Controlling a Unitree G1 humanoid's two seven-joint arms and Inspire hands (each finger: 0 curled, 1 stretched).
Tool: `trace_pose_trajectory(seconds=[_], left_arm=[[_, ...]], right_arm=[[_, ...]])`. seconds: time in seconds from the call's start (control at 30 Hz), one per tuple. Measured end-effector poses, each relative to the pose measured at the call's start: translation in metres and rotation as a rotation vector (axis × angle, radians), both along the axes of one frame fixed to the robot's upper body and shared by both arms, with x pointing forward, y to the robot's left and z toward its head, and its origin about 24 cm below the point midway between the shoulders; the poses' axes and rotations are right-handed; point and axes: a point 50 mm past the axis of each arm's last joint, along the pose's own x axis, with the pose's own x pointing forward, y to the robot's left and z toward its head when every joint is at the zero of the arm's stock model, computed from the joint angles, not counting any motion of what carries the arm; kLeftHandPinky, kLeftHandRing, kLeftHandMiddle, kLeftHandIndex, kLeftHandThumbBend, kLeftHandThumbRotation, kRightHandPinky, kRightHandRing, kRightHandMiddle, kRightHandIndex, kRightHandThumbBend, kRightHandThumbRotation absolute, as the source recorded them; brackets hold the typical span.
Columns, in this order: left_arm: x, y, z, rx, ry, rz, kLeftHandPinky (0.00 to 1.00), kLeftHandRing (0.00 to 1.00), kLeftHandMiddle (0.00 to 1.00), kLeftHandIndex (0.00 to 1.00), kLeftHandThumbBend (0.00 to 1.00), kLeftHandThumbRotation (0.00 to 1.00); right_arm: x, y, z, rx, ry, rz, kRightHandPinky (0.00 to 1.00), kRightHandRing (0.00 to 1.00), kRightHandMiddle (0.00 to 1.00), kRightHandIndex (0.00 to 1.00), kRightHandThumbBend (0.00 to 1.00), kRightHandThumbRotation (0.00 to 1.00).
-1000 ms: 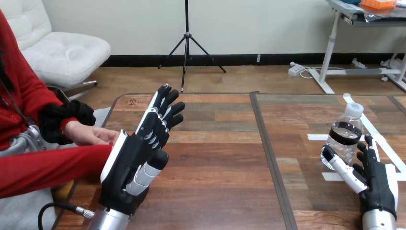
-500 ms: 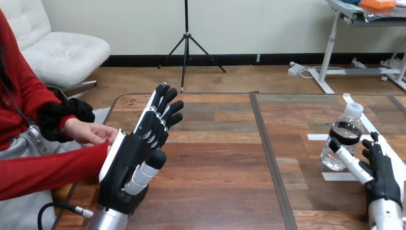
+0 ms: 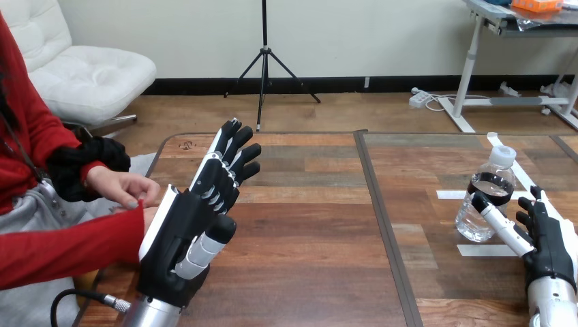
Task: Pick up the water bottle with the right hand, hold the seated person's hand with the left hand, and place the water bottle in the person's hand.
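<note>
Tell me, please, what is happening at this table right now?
A humanoid robot is working with a seated person. Its left robot hand, black with white shells, stands raised with straight fingers over the brown wooden table, close beside the person's hands at the view's left, holding neither. Its right robot hand is open next to the clear plastic water bottle with a white cap, which stands upright on the table, not yet lifted.
</note>
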Motion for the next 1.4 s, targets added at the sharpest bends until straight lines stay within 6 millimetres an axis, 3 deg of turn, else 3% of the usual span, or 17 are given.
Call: trace_pose_trajectory(seconds=[0.6, 1.4], left_arm=[[-0.003, 0.007, 0.003, -0.003, -0.011, 0.017, 0.89, 0.92, 0.96, 0.99, 1.00, 0.84], [-0.010, 0.010, 0.005, 0.000, -0.010, 0.033, 0.86, 0.91, 0.95, 0.96, 1.00, 0.84]], right_arm=[[0.007, -0.004, 0.005, 0.047, 0.018, 0.011, 0.91, 0.97, 0.98, 1.00, 1.00, 0.55], [0.018, -0.004, 0.012, 0.123, 0.015, 0.037, 0.96, 1.00, 1.00, 1.00, 1.00, 0.44]])
